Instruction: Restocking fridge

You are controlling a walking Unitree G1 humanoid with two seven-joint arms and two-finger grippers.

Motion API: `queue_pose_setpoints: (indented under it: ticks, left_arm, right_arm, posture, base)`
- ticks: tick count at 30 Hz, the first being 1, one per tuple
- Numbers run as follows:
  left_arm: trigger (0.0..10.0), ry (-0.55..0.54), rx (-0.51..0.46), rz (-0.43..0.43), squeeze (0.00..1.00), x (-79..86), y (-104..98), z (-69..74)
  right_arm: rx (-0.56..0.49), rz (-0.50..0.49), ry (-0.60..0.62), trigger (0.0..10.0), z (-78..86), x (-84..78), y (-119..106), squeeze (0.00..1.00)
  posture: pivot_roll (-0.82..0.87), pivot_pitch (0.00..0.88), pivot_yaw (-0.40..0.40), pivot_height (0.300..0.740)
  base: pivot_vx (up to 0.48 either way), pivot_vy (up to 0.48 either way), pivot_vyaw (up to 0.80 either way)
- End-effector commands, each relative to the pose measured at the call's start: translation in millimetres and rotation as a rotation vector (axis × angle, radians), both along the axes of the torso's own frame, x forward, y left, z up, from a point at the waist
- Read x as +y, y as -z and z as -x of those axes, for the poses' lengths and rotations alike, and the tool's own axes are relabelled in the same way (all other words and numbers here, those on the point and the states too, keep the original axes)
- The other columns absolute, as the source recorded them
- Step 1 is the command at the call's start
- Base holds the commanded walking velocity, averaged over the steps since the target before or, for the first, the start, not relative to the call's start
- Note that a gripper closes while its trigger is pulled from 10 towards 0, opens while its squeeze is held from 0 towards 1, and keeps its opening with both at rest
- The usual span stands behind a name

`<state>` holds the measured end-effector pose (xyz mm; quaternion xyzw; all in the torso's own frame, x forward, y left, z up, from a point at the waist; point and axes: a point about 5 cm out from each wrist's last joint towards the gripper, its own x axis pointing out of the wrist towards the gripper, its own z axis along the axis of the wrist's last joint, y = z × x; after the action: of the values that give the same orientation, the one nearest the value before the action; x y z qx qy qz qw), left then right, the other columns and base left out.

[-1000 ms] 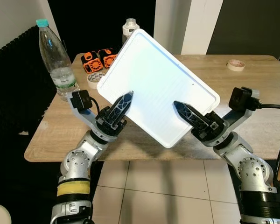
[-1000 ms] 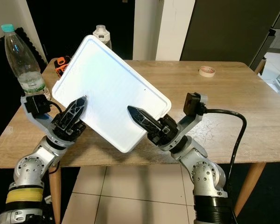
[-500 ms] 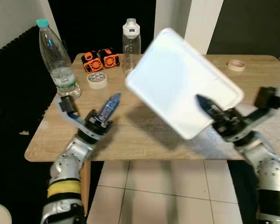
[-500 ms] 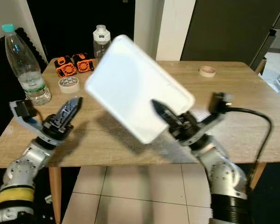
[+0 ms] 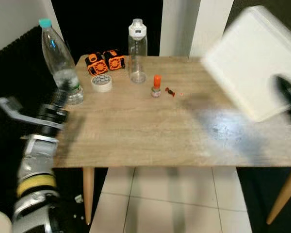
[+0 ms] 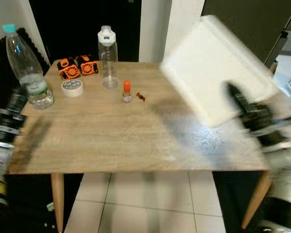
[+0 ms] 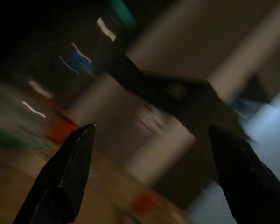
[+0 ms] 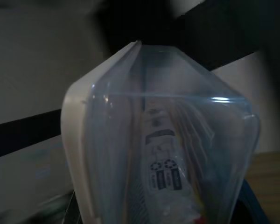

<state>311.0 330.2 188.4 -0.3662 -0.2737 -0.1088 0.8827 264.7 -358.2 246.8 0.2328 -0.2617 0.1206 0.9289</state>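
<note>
A clear container with a flat white lid hangs tilted above the wooden table's right end, blurred by motion. My right gripper is shut on its lower edge, one black finger lying across the near face. My left gripper is off the table's left edge, blurred and well away from the container. In the left wrist view its fingers stand wide apart with nothing between them.
On the table's back left stand a large water bottle, a clear white-capped bottle, two orange-and-black objects, a tape roll and a small orange-capped bottle. Dark foam panels line the left side.
My left gripper let go of the container and swung out to the left. The right gripper alone carried it right and upward, uncovering the small things on the table.
</note>
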Motion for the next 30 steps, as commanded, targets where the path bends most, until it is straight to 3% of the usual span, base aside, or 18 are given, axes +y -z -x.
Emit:
queue_pose_setpoints:
  ticks: [1, 2, 3, 4, 7, 8, 11, 13, 14, 16, 19, 20, 21, 22, 23, 26, 27, 30]
  left_arm:
    - [10.0, -0.091, 0.030, 0.003, 0.00, 14.8, 0.0, 3.4]
    - [10.0, -0.150, 0.041, 0.014, 0.00, 24.9, -0.3, 6.6]
    - [10.0, -0.150, 0.041, 0.014, 0.00, 24.9, -0.3, 6.6]
    - [10.0, -0.267, 0.077, 0.023, 0.00, 43.6, 0.4, 13.9]
    - [10.0, -0.348, 0.118, 0.030, 0.00, 55.4, 2.7, 19.7]
    - [10.0, -0.487, 0.222, 0.025, 0.00, 74.2, 9.1, 30.0]
    - [10.0, -0.549, 0.267, 0.011, 0.00, 81.5, 12.3, 35.3]
    - [10.0, -0.718, 0.471, -0.067, 0.00, 99.1, 28.1, 53.3]
    - [10.0, -0.718, 0.471, -0.067, 0.00, 99.1, 28.1, 53.3]
    - [10.0, -0.779, 0.544, -0.101, 0.00, 104.7, 33.5, 60.4]
    - [10.0, -0.975, 0.809, -0.139, 0.00, 118.7, 65.4, 92.4]
    - [10.0, -0.975, 0.809, -0.139, 0.00, 118.7, 65.4, 92.4]
    - [10.0, -1.008, 0.888, -0.138, 0.00, 119.5, 77.9, 102.0]
    - [10.0, -1.008, 0.888, -0.138, 0.00, 119.5, 77.9, 102.0]
    - [10.0, -1.031, 1.015, -0.160, 0.00, 116.7, 97.9, 114.2]
    - [10.0, -1.030, 1.076, -0.149, 0.00, 112.4, 111.9, 121.5]
    - [10.0, -1.018, 1.244, -0.147, 0.00, 98.6, 145.8, 139.9]
    - [10.0, -1.009, 1.337, -0.160, 0.00, 90.5, 162.1, 150.0]
  right_arm:
    - [0.016, -0.037, 0.179, 0.0, 12.5, -30.6, 3.6, 0.00]
    - [0.045, -0.063, 0.283, 0.0, 22.9, -50.9, 7.4, 0.00]
    - [0.045, -0.063, 0.283, 0.0, 22.9, -50.9, 7.4, 0.00]
    - [0.090, -0.134, 0.489, 0.0, 46.6, -85.7, 15.6, 0.00]
    - [0.133, -0.152, 0.606, 0.0, 62.8, -102.2, 23.3, 0.00]
    - [0.210, -0.196, 0.784, 0.0, 93.2, -126.8, 38.5, 0.00]
    - [0.247, -0.220, 0.865, 0.0, 108.2, -136.4, 45.8, 0.00]
    - [0.380, -0.317, 1.087, 0.0, 156.6, -154.6, 77.2, 0.00]
    - [0.380, -0.317, 1.087, 0.0, 156.6, -154.6, 77.2, 0.00]
    - [0.425, -0.349, 1.160, 0.0, 173.5, -158.2, 87.4, 0.00]
    - [0.608, -0.473, 1.349, 0.0, 224.4, -151.4, 137.8, 0.00]
    - [0.608, -0.473, 1.349, 0.0, 224.4, -151.4, 137.8, 0.00]
    - [0.675, -0.509, 1.377, 0.0, 235.4, -144.1, 155.8, 0.00]
    - [0.675, -0.509, 1.377, 0.0, 235.4, -144.1, 155.8, 0.00]
    - [0.782, -0.544, 1.381, 0.0, 242.5, -129.6, 182.8, 0.00]
    - [0.829, -0.571, 1.368, 0.0, 243.2, -120.4, 197.1, 0.00]
    - [0.950, -0.599, 1.308, 1.8, 238.8, -97.3, 227.5, 0.00]
    - [1.015, -0.602, 1.268, 1.8, 235.2, -84.6, 241.7, 0.00]
  posture:
    - [-0.01, 0.000, -0.034, 0.740]
    - [-0.01, 0.000, -0.036, 0.740]
    - [-0.01, 0.000, -0.036, 0.740]
    - [-0.01, 0.000, -0.039, 0.740]
    - [-0.01, 0.000, -0.040, 0.740]
    - [-0.01, 0.000, -0.043, 0.740]
    - [-0.02, 0.000, -0.042, 0.740]
    - [-0.02, 0.000, -0.039, 0.740]
    - [-0.02, 0.000, -0.039, 0.740]
    - [-0.02, 0.000, -0.037, 0.740]
    - [-0.02, 0.000, -0.027, 0.740]
    - [-0.02, 0.000, -0.027, 0.740]
    - [-0.02, 0.000, -0.024, 0.740]
    - [-0.02, 0.000, -0.024, 0.740]
    - [-0.02, 0.000, -0.021, 0.740]
    - [-0.02, 0.000, -0.017, 0.740]
    - [-0.01, 0.000, -0.016, 0.740]
    - [-0.01, 0.000, -0.016, 0.740]
  base:
    - [0.000, 0.000, 0.00]
    - [0.000, 0.000, 0.00]
    - [0.000, 0.000, 0.00]
    - [0.000, 0.000, 0.00]
    - [0.000, 0.000, 0.00]
    - [0.000, 0.000, 0.00]
    - [0.000, 0.000, 0.00]
    - [0.000, 0.000, 0.00]
    - [0.000, 0.000, 0.00]
    - [0.000, 0.000, 0.00]
    - [0.000, 0.000, 0.00]
    - [0.000, 0.000, 0.00]
    - [0.000, 0.000, 0.00]
    - [0.000, 0.000, 0.00]
    - [0.000, 0.000, 0.00]
    - [0.000, 0.000, 0.00]
    - [0.000, 0.000, 0.00]
    - [0.000, 0.000, 0.00]
